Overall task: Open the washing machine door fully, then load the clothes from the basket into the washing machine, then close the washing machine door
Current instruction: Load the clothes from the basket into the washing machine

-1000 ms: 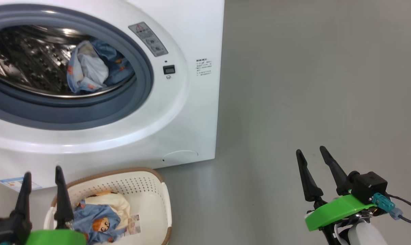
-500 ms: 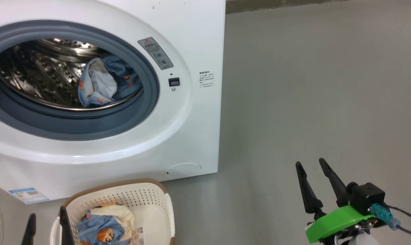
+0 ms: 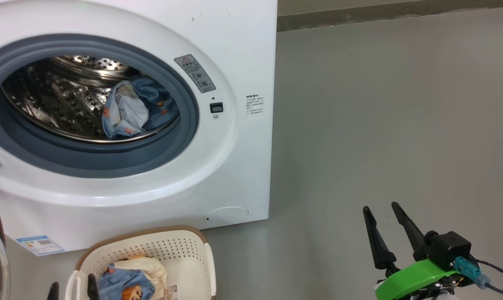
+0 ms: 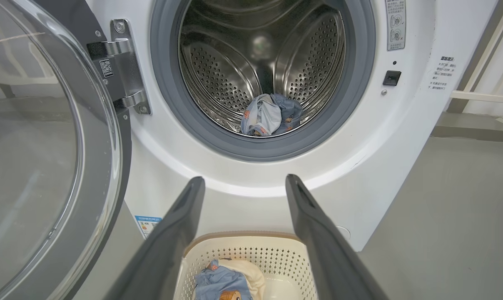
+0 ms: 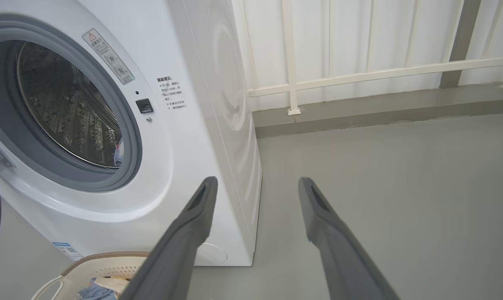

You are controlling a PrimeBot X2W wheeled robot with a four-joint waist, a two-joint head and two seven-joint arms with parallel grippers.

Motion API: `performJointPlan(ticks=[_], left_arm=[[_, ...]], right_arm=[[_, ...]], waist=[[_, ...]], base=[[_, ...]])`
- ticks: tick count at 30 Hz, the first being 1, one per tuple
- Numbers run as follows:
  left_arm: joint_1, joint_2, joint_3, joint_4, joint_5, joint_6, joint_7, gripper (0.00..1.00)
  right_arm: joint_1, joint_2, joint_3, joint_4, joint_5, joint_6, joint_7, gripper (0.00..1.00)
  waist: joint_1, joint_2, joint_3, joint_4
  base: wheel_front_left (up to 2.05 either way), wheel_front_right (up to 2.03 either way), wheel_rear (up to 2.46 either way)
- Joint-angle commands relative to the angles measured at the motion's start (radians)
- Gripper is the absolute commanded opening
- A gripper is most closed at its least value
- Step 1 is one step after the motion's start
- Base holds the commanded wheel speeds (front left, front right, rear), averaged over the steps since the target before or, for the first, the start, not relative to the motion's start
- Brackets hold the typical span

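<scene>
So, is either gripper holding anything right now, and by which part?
Nothing held. Left gripper and right gripper both open, empty; bear-print clothes lie in the basket.

The washing machine [image 3: 243, 50] bears a warning-triangle label [image 3: 195, 73], print seemingly illegible.

Floor [image 3: 380, 125]: plain grey, smooth, running up to the kerb.
Kerb [image 5: 380, 109]: low grey step along the wall's foot.
Railing [image 5: 359, 75]: white bars, post standing on the kerb.
Wall [image 5: 401, 29]: white, vertically ribbed.
</scene>
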Motion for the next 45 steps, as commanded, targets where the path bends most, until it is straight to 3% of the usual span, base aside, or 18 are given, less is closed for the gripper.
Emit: performJointPlan(ticks=[1,16,24,41,45], left_arm=[[-0.02,0.005,0.026,-0.031,-0.001,0.01,-0.008,1.0],[-0.013,0.005,0.004,-0.022,-0.024,0.018,-0.008,1.0],[-0.043,0.005,-0.02,0.051,-0.056,0.014,-0.008,1.0],[-0.285,0.005,0.008,0.328,-0.111,-0.069,-0.008,1.0],[-0.37,0.006,0.025,0.447,-0.115,-0.092,-0.008,1.0]], right_arm=[[-0.005,0.001,0.024,-0.029,-0.011,0.002,-0.005,1.0],[-0.003,0.001,0.027,-0.029,-0.007,0.002,-0.005,1.0],[-0.012,0.001,0.023,-0.032,-0.004,0.002,-0.005,1.0],[-0.081,0.001,0.019,-0.074,0.011,0.002,-0.005,1.0],[-0.101,0.001,0.015,-0.084,0.01,0.002,-0.005,1.0]], waist=[[0.0,0.0,0.002,0.0],[0.0,0.0,0.007,-0.002],[0.0,0.0,0.058,-0.007],[0.0,0.0,0.3,-0.036],[0.0,0.0,0.357,-0.04]], base=[[0.0,0.0,0.0],[0.0,0.0,0.0],[0.0,0.0,0.0],[0.0,0.0,0.0],[0.0,0.0,0.0]])
